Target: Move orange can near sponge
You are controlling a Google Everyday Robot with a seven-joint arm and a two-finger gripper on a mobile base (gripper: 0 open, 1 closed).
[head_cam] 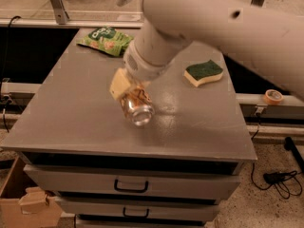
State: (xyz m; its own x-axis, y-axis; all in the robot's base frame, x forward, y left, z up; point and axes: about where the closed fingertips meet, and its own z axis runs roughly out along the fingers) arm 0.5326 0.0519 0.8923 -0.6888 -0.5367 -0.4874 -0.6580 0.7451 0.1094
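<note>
Coppery-orange aluminium drink can (140, 111), tilted, is pinched between the jaws of my gripper (132, 97) at grey desk (71, 122) centre; green-topped yellow wavy sponge (204, 72) lies apart at 2 o'clock.

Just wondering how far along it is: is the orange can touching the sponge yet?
Apart. The camera view shows bare tabletop between the orange can, clamped in the gripper over the table's middle, and the sponge lying further right.
</note>
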